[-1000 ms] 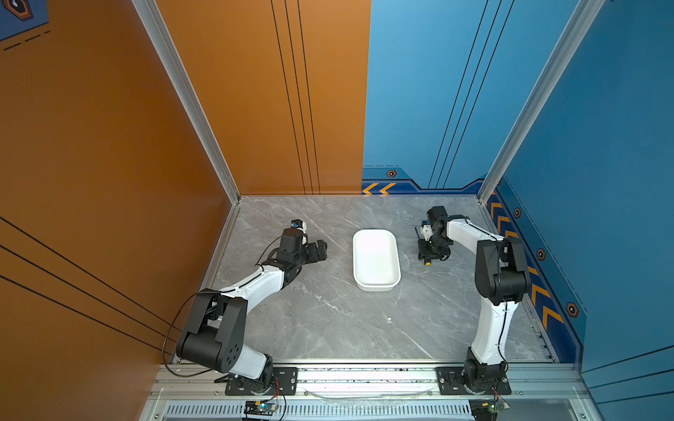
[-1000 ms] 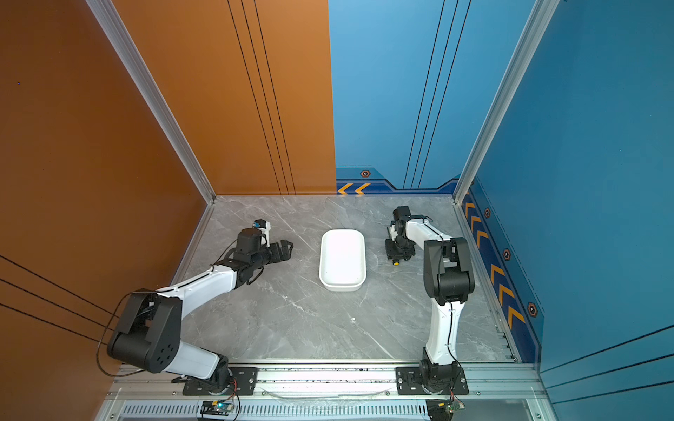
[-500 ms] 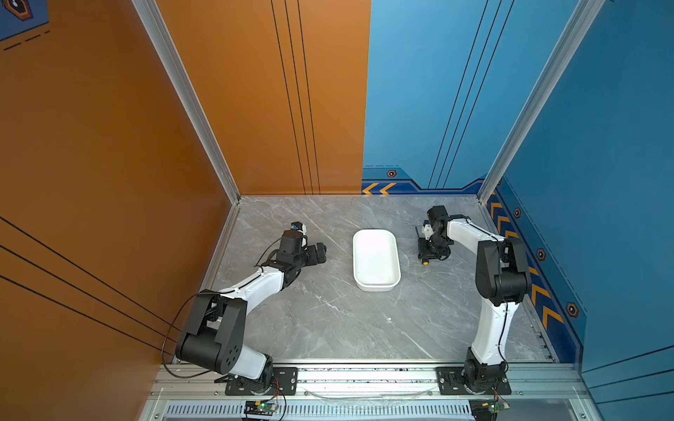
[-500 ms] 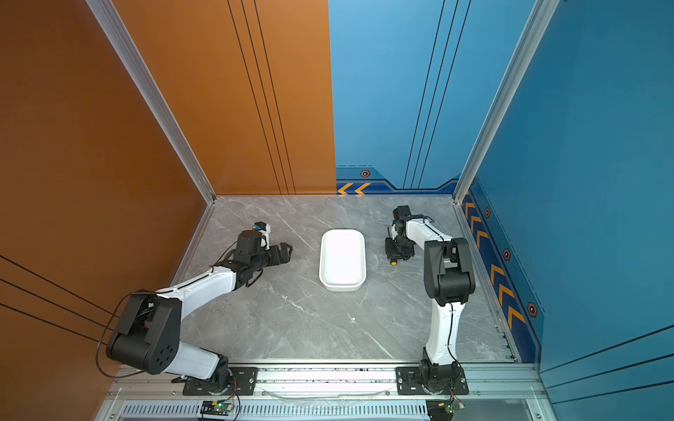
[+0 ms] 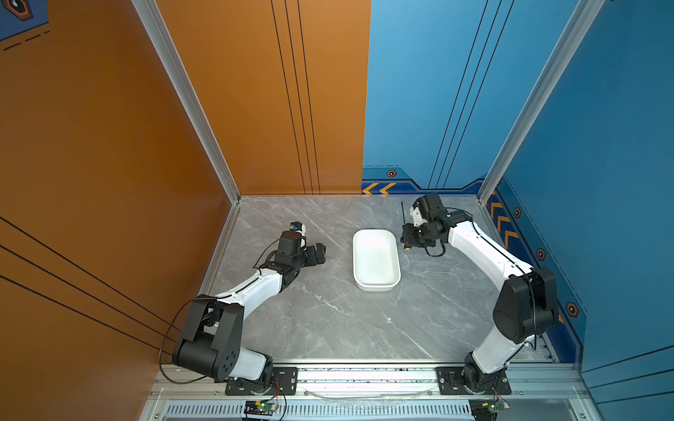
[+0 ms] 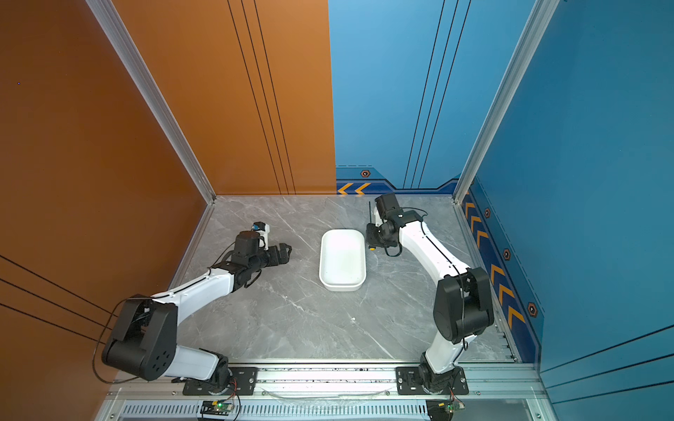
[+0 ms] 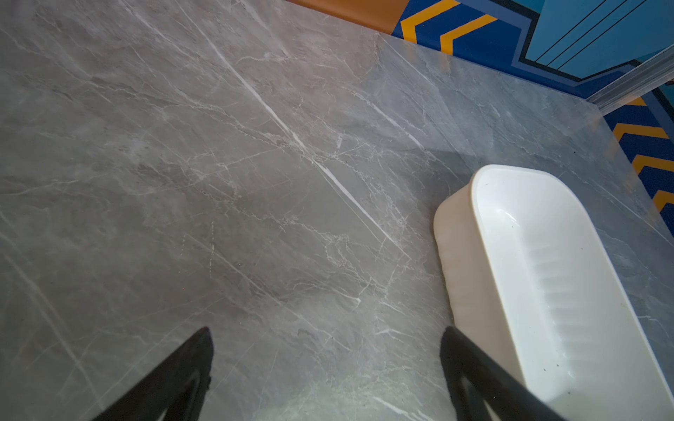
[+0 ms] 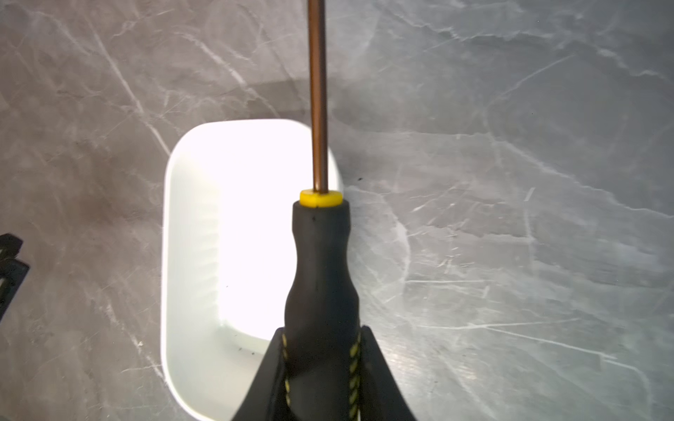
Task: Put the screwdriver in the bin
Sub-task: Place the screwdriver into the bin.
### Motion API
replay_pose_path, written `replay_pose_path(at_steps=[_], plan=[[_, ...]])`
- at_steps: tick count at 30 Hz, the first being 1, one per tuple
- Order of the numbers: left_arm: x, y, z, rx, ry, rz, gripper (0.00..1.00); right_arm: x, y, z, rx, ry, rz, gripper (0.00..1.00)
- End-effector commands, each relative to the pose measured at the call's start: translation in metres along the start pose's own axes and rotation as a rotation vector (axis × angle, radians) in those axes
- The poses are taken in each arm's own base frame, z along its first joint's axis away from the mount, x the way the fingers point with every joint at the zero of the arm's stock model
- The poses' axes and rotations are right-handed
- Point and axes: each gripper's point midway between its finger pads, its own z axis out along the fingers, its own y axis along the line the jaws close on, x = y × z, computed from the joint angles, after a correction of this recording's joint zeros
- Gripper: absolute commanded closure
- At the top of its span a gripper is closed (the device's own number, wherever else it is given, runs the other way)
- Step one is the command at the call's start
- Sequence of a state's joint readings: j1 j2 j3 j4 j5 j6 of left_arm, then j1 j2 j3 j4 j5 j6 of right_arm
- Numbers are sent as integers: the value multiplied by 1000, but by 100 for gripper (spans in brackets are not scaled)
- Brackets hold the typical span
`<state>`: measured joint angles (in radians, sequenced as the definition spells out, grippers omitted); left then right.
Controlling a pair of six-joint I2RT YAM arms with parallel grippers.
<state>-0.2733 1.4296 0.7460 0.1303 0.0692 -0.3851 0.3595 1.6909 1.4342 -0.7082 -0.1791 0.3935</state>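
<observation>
My right gripper is shut on the black handle of the screwdriver. Its thin shaft sticks out past a yellow collar, over the bin's edge. In both top views the right gripper sits just right of the white bin. The shaft points toward the back wall and the yellow end cap shows below the jaws. Nothing lies in the bin. My left gripper stands open over bare table, left of the bin.
The grey marble table is walled by orange panels on the left and blue panels at the back and right. The right arm's elbow stands near the right wall. The arm bases sit on the front rail.
The right gripper has closed on the screwdriver handle and shifted slightly toward the bin. The shaft now points toward the back wall. The left arm has not moved.
</observation>
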Motion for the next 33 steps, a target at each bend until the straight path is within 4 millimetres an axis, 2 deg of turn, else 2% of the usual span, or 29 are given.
replay_pose_path(at_steps=[1,4,14,24,33], plan=[[7,5,-6,-8,9,10,2,16,12,15,20,14,45,98],[12,6,-7,-7,17,-2,2,27,25,28,28,38,21,98],[17,6,-12,3,17,-7,2,51,41,61,72,83,9,98],[18,7,-15,-2,13,-6,2,75,49,70,96,91,25,98],[20,8,-16,-3,15,-6,2,90,45,75,118,103,42,98]])
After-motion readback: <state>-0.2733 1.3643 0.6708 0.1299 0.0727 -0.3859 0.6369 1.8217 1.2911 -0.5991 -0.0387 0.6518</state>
